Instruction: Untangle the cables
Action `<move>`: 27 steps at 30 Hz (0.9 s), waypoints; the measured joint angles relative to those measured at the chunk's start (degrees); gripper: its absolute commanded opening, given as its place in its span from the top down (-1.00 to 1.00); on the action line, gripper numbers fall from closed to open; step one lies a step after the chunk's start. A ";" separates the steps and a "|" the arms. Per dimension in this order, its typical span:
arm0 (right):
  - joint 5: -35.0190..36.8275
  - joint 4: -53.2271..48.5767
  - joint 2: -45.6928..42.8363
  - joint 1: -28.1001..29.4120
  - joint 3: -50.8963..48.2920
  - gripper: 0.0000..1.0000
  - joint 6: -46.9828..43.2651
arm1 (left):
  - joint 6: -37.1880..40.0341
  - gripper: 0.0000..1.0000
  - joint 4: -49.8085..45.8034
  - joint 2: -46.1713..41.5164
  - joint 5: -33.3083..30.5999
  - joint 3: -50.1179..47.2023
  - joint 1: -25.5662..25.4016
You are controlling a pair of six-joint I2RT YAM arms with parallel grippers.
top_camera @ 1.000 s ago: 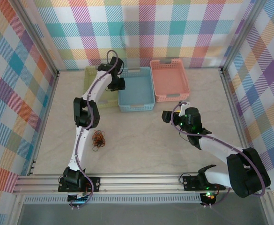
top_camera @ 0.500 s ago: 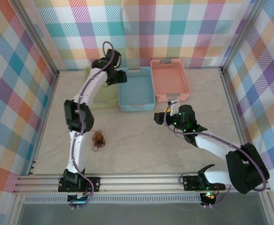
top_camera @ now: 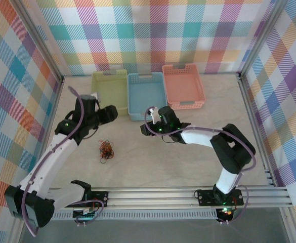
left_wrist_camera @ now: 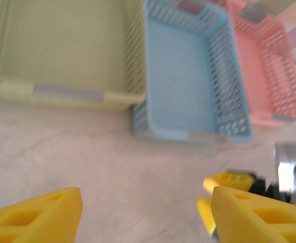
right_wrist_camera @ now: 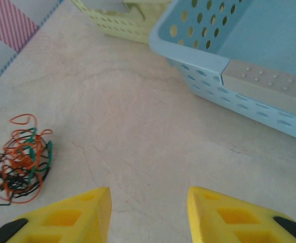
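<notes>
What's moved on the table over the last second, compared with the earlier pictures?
The left gripper pulled back from the light blue plastic basket's left edge toward the near left. The right gripper swung left to just in front of that basket. Both are open and empty. The tangle of thin orange-red, black and green cables and the basket stayed put.

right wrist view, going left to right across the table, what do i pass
cables in a tangled clump → green basket → blue basket
</notes>
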 measured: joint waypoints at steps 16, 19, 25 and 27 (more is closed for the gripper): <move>9.62 -9.38 17.18 -0.31 22.62 0.32 -0.11 | -4.57 -0.43 -3.93 -12.50 -5.70 -16.00 0.09; 11.30 -10.12 18.78 -0.44 25.16 0.32 -0.11 | -5.77 -0.43 -4.39 -12.87 -6.01 -17.44 0.42; 11.26 -9.64 19.47 -0.76 26.45 0.24 -0.83 | -7.69 -0.43 -4.48 -12.57 -6.03 -18.69 0.57; 10.03 -8.66 17.75 -0.76 24.33 0.16 -1.49 | -8.39 -0.52 -4.31 -12.61 -6.16 -19.54 0.74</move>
